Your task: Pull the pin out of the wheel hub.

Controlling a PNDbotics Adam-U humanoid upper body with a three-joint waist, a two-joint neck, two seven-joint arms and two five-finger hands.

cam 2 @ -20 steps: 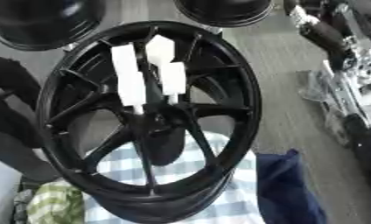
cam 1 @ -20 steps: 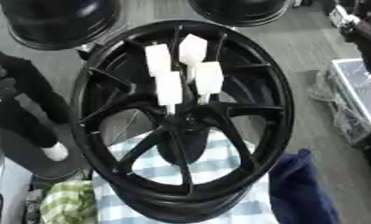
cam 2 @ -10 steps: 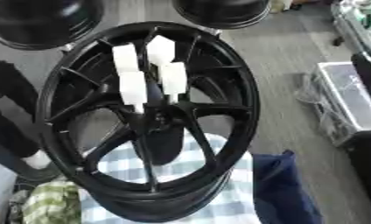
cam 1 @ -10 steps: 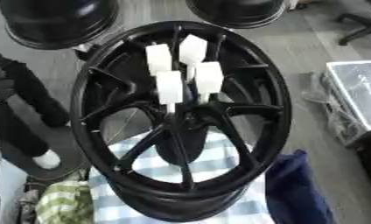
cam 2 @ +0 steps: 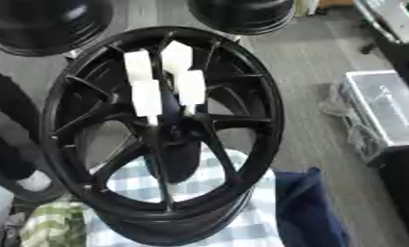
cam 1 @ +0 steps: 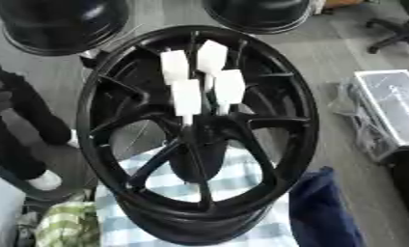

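Observation:
A large black wheel hub (cam 1: pixel 271 103) with thin spokes stands tilted in the middle of both views. Several white block-shaped pins (cam 1: pixel 187 96) stick up out of its centre in a tight cluster. The lowest one narrows to a thin stem that enters the hub's centre (cam 1: pixel 197 129). The same cluster of white pins (cam 2: pixel 146 96) shows in the right eye view. Neither of my hands shows in either view, and nothing touches the pins.
The hub rests on a blue-and-white checked cloth (cam 1: pixel 241 171). A dark blue cloth (cam 1: pixel 322 207) lies at lower right, a green checked one (cam 1: pixel 64 224) at lower left. Two more black wheels (cam 1: pixel 60 24) lie behind. A silver case (cam 1: pixel 389 108) sits right. A dark leg with a white shoe (cam 1: pixel 43 179) stands left.
The whole picture has shifted a little, so the camera moved. The hub and its white pins stand as before.

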